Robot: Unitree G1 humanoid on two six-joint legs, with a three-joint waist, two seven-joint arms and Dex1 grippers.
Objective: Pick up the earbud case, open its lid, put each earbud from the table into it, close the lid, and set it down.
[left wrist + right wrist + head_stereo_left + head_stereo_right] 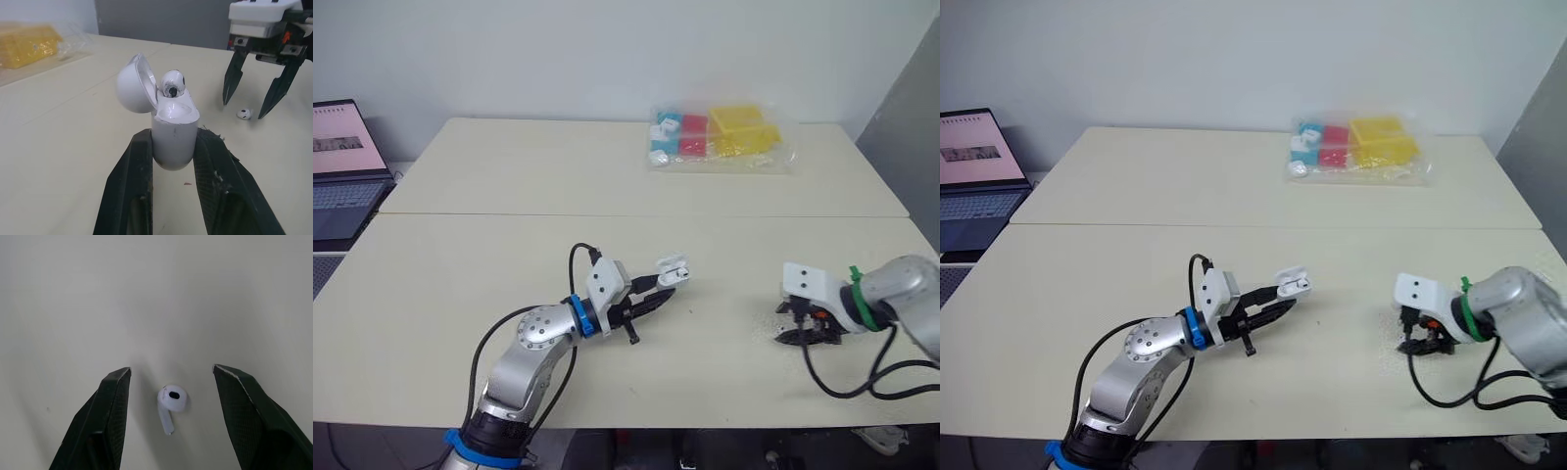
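My left gripper [666, 286] is shut on the lower body of a white earbud case [173, 132], held well above the table. The case's lid [132, 83] is swung open, and one white earbud [172, 83] sits in the case, its head poking out. A second earbud [171, 404] lies loose on the cream table. My right gripper [171, 369] hangs open straight over it, one finger on each side and neither touching it. In the head views the right gripper [810, 331] is low over the table at the right, well apart from the case [672, 269].
A clear bag of coloured blocks [720, 137] lies at the far side of the table. An open laptop [342, 166] stands off the table's left end. A seam [636, 214] runs between the two table tops. The right gripper's black cable [862, 387] trails near the front edge.
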